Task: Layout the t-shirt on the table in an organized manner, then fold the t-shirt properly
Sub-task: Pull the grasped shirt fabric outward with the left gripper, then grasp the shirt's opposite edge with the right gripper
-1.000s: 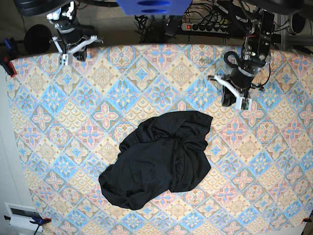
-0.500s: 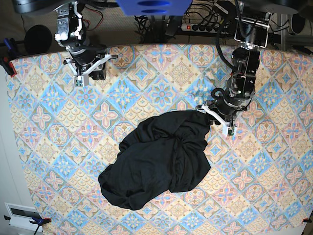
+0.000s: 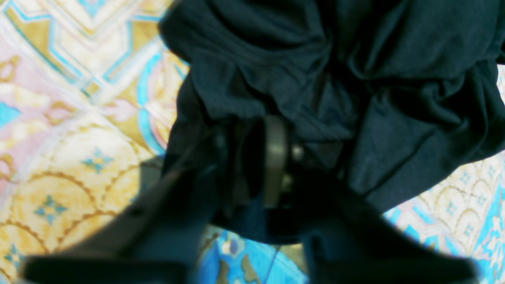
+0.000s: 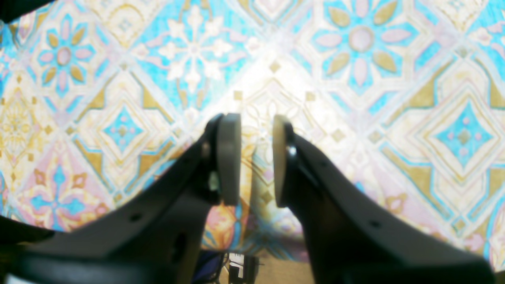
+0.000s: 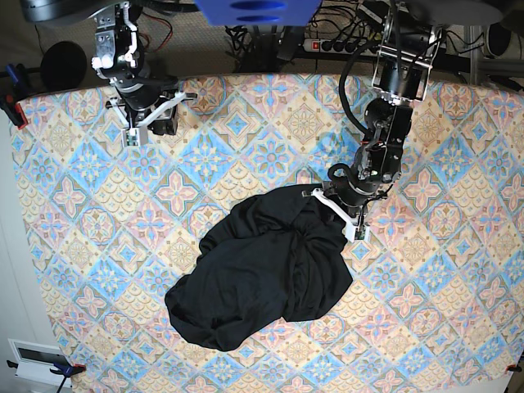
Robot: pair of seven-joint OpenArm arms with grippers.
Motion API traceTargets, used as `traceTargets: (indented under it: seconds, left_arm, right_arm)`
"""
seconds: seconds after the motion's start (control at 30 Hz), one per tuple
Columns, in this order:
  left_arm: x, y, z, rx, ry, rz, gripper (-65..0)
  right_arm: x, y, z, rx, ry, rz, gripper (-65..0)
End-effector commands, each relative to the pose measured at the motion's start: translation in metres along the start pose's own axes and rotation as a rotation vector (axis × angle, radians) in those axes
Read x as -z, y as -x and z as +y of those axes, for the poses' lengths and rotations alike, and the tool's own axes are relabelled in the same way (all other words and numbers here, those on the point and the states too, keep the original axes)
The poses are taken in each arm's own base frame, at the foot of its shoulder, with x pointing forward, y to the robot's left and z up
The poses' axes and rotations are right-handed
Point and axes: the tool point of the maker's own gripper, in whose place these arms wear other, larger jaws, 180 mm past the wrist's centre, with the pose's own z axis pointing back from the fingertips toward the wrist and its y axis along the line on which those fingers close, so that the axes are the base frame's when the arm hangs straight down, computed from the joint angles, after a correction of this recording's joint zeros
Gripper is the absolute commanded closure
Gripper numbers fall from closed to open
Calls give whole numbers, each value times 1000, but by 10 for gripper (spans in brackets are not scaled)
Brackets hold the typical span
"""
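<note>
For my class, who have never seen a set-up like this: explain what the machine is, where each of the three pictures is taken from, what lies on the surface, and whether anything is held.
This is a robot with two arms. One picture looks down from above on the whole table, which has a patterned cloth. The other two come from small cameras on each arm's wrist, looking past its fingers.

A crumpled black t-shirt lies in the middle of the table.

The left gripper, which is on the right side of the overhead picture, has reached the shirt's upper edge. Its wrist camera shows its fingers pushed in among the dark folds, apparently pinching the cloth.

The right gripper hangs over bare table at the far edge. Its fingers stand apart and hold nothing.
</note>
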Motion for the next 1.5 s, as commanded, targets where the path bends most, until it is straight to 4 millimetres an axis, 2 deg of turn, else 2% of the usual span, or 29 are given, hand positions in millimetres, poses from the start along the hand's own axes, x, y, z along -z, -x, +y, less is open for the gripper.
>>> traceTargets:
  seconds: [0.0, 0.1, 0.3, 0.5, 0.6, 0.83, 0.97, 1.1, 1.17, 1.47]
  left_arm:
    - [-3, 6, 6, 8, -2, 37, 0]
    - [-14, 10, 22, 33, -27, 37, 0]
    - [-75, -3, 63, 117, -97, -57, 0]
    - [-136, -9, 121, 103, -240, -123, 0]
    - [-172, -10, 152, 76, -333, -158, 0]
    - [-239, -5, 215, 84, -481, -175, 0]
    - [-281, -8, 250, 59, -604, -207, 0]
    - [-315, 0, 290, -18, -722, -224, 0]
    - [-320, 12, 303, -56, -749, -206, 0]
    - [-316, 31, 303, -97, -746, -118, -14]
  right_arm:
    - [-3, -10, 1, -8, -6, -38, -133]
    - [-2, -10, 2, -3, -7, -39, -133]
    - [-1, -12, 4, 1, -11, -46, -133]
    - [9, -32, 28, -24, -77, -88, -134]
    - [15, -49, 39, -40, -107, -123, -136]
    - [35, -82, 52, -72, -142, -177, -136]
    - [47, -93, 61, -98, -166, -184, -136]
    - [63, -104, 65, -117, -175, -181, -137]
    - [71, -105, 68, -127, -182, -170, -137]
    - [88, -112, 87, -185, -220, -132, -231]
